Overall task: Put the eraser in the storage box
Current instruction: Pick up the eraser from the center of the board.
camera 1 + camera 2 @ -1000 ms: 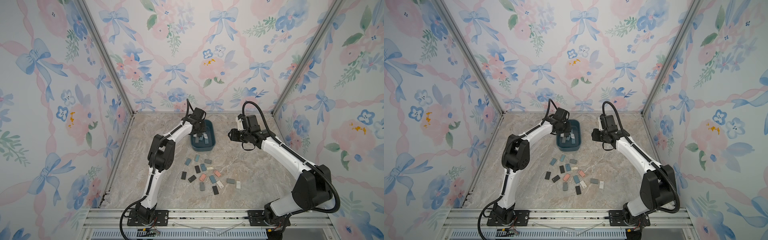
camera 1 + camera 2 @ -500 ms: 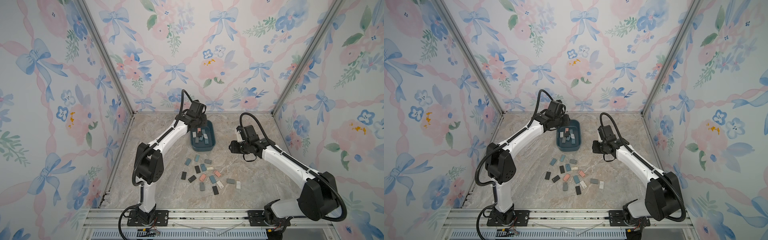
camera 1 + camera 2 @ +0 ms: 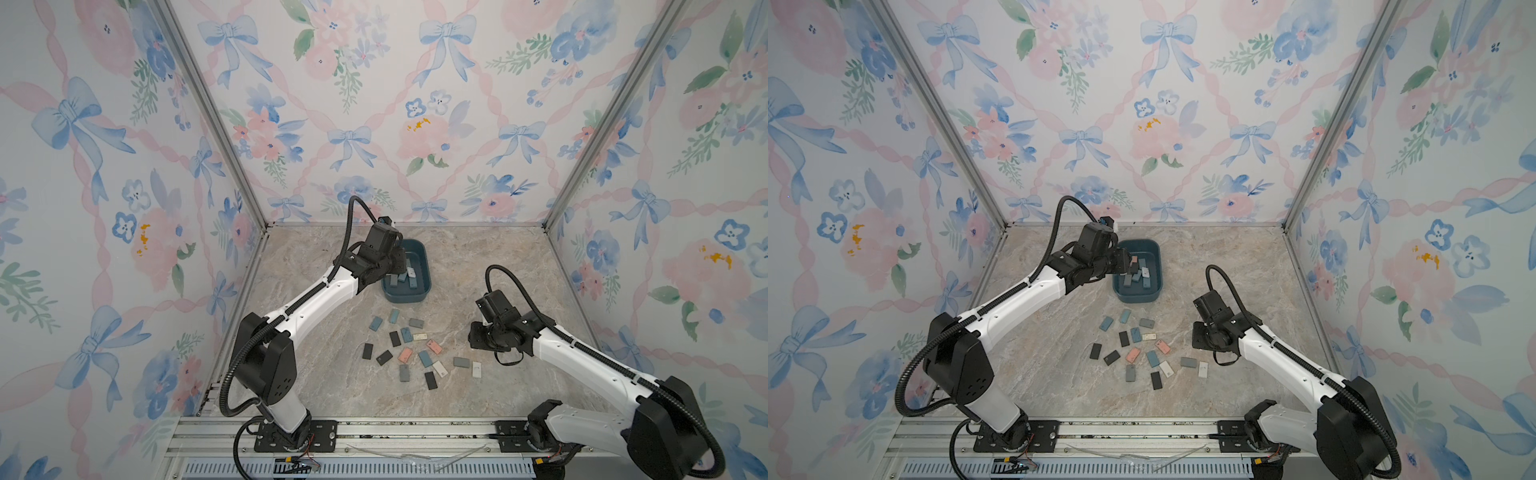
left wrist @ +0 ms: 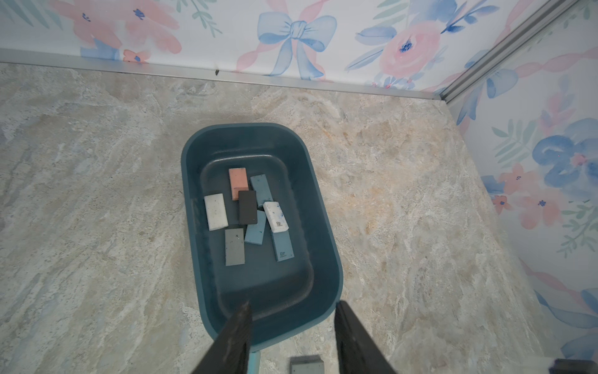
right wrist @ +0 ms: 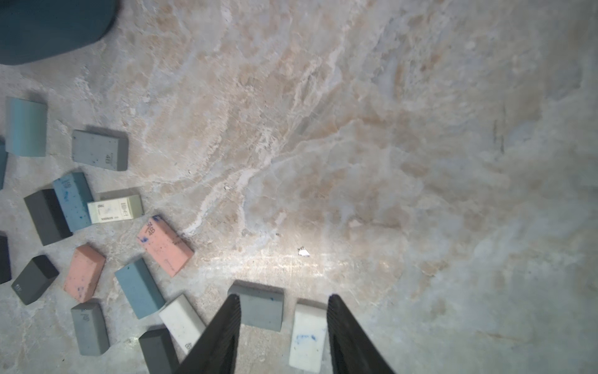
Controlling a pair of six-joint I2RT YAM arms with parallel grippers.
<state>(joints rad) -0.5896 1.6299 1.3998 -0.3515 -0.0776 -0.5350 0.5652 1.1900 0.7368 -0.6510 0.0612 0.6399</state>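
The storage box point(image 3: 424, 258) point(image 3: 1157, 254) is a dark teal tub at the back middle of the table, with several erasers point(image 4: 238, 182) lying in it. More erasers point(image 3: 405, 354) point(image 3: 1133, 354) lie scattered in front of it. My left gripper point(image 4: 291, 307) point(image 3: 1124, 262) is open and empty over the near-left end of the box point(image 4: 191, 194). My right gripper point(image 5: 284, 301) point(image 3: 478, 338) is open, hovering above a grey eraser point(image 5: 262, 307) point(image 3: 461, 362) and a white eraser point(image 5: 307, 336) point(image 3: 476, 369) at the right end of the scatter. It touches neither.
Floral walls close the table at the back and both sides. A corner of the box point(image 5: 48, 29) shows in the right wrist view. Bare marble point(image 3: 507, 266) stretches right of the box. A grey eraser point(image 4: 306, 364) lies just outside the box's near end.
My right arm has moved from beside the box toward the front and now hangs over the rightmost erasers, its jaws a little wider. My left arm has swung its elbow outward, with the gripper staying by the box.
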